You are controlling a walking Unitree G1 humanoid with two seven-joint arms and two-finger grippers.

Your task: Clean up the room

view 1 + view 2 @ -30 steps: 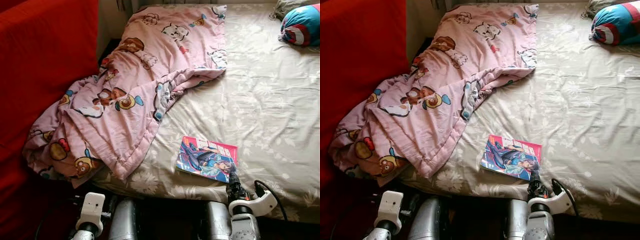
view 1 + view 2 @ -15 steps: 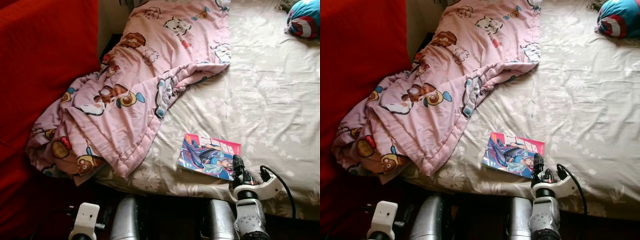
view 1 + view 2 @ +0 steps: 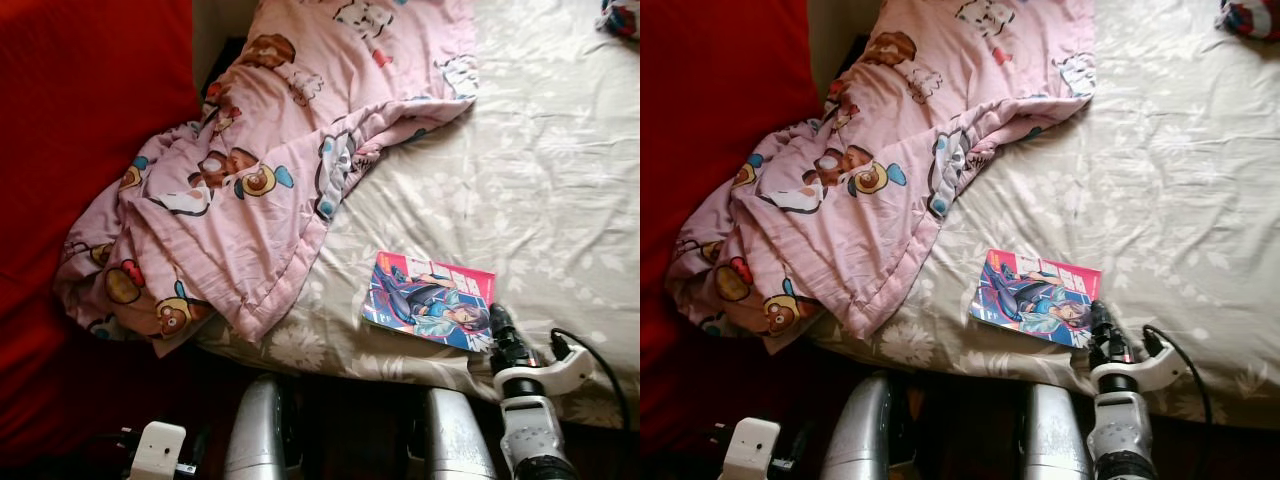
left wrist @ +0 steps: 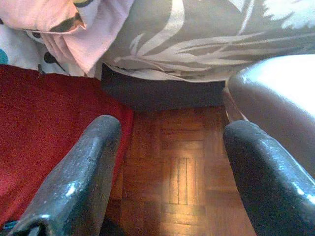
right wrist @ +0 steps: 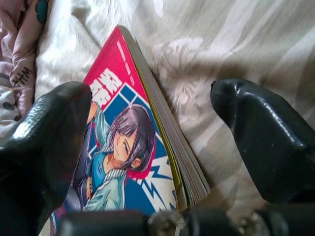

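Finding: the right gripper (image 3: 497, 325) has shifted slightly over the last second beside the near right corner of the comic book (image 3: 429, 313). The whole scene has also slid in the head views, so the camera has moved forward and down with it; the comic book itself lies as it did. In my judgement this is the approach to a pick-up, the first concrete step of tidying the room.

Gripper state: in the right wrist view the two black fingers (image 5: 47, 142) stand wide apart, one over the cover and the other beyond the page edge above bare sheet. Nothing is clamped. Whether the finger over the cover touches it cannot be determined.

Location of item: the comic book lies flat on the grey floral bed sheet (image 3: 560, 180), at about 5 o'clock in the head view, near the foot edge of the bed. The pink cartoon quilt (image 3: 260, 170) is heaped at 10 o'clock, well apart from it, draping off the bed beside a red surface (image 3: 80, 100).

Left gripper (image 4: 170, 172): idle below the mattress edge, fingers spread, empty, over parquet floor (image 4: 182, 167).

Limits: a colourful cushion (image 3: 622, 15) at 1 o'clock is cut off by the frame. The book's title is unreadable.
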